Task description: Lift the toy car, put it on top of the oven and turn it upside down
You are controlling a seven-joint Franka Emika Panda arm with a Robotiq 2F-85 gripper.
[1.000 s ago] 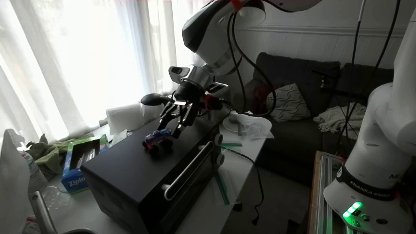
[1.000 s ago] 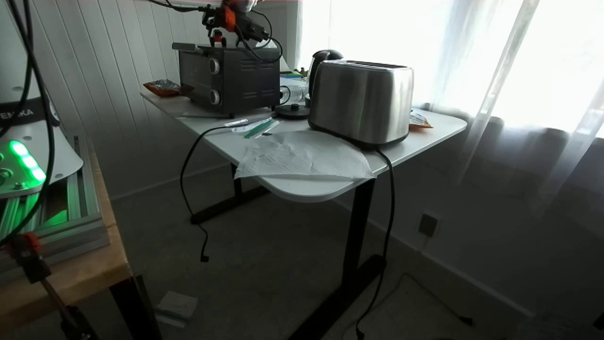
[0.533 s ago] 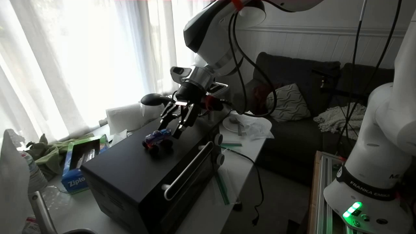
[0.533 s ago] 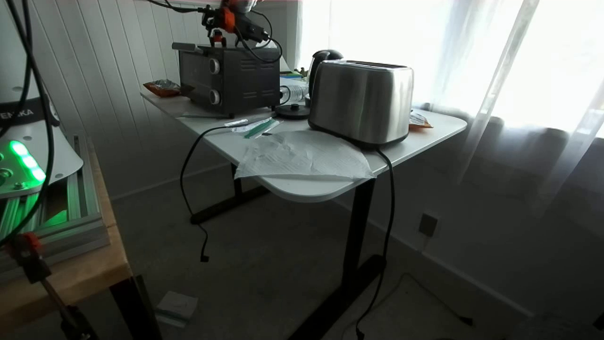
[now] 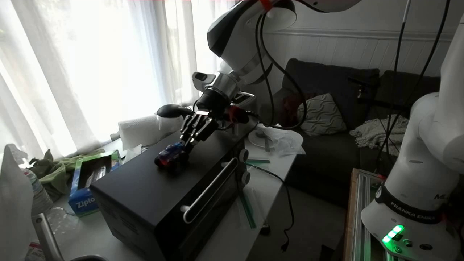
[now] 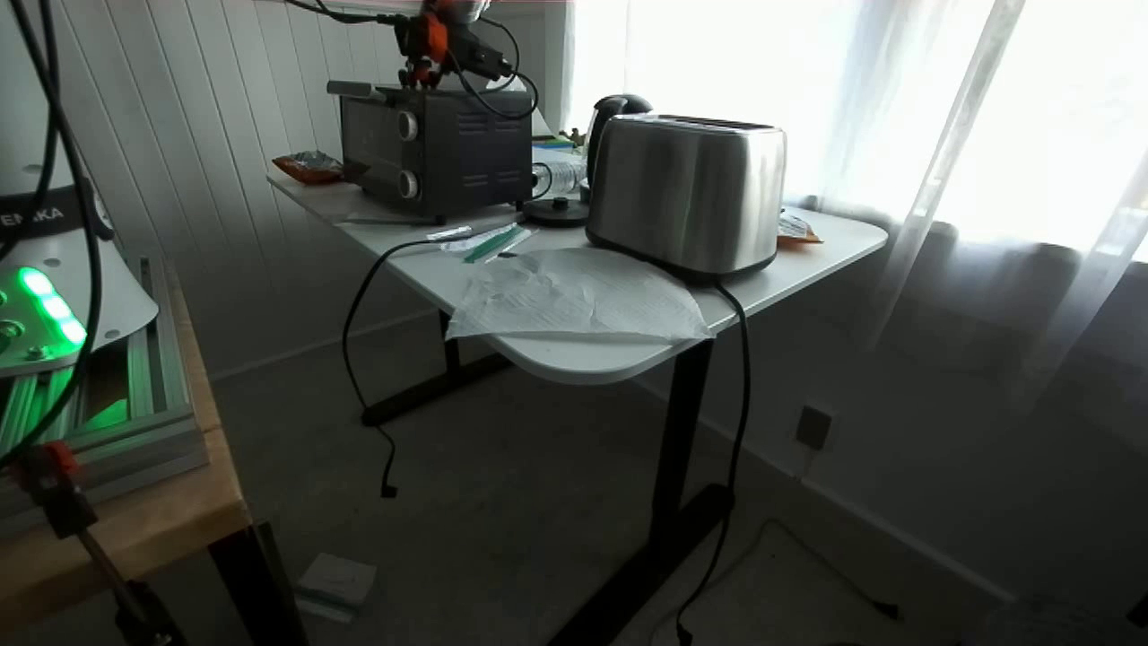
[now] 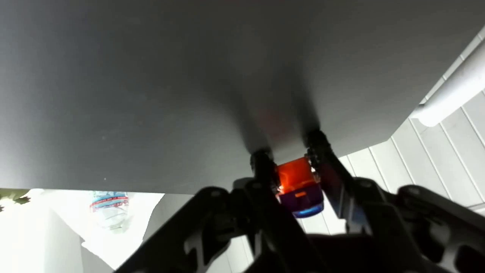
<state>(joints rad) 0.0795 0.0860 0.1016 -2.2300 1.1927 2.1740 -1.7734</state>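
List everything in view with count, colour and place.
toy car: 1, blue and red, on oven
oven: 1, black, on table
table: 1, white, under oven
toaster: 1, silver, on table
kettle: 1, black, behind toaster
packets: 2, orange, on table
plate: 1, white, on table
Ziploc box: 1, blue and green, behind oven
bottle: 1, clear, on table
cloth: 1, green, near bottle
plastic bags: several, clear, on table
power cords: 2, black, hanging off table
curtains: count unclear, white, behind table
sofa: 1, dark, in background
cushion: 1, grey, on sofa
robot arm: 1, white, over oven
gripper: 1, black, closed on toy car
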